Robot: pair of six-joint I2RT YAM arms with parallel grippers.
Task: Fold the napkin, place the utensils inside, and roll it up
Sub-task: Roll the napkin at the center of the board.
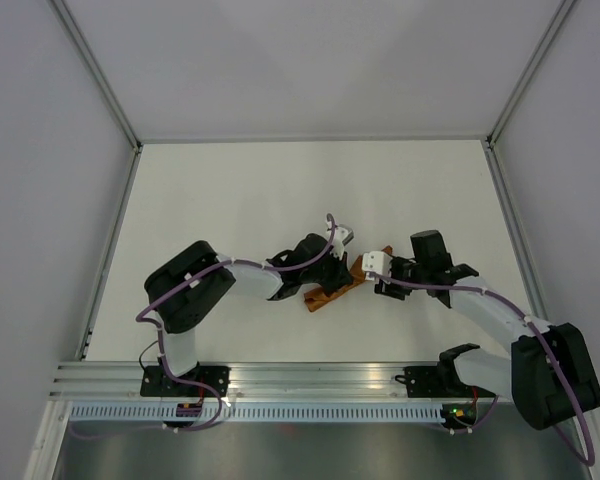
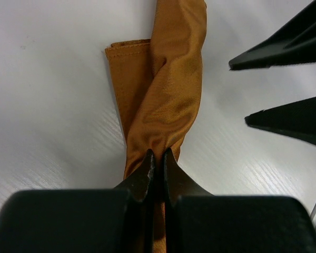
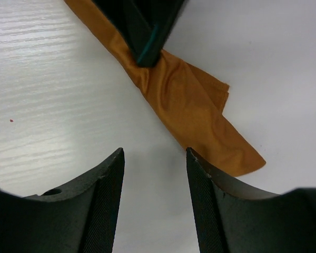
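Near the middle of the white bench (image 1: 230, 200), the left hand (image 2: 158, 155) pinches the rust-brown napkin (image 2: 171, 89), bunched into a narrow strip. Just to its right, the right hand (image 3: 154, 153) hovers, fingers spread, gripping nothing.

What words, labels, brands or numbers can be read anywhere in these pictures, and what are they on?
No text can be read in any view.
The napkin is plain and the table is unmarked.
The left gripper and right gripper show no label.
The white block on the right arm is too small to show any print.
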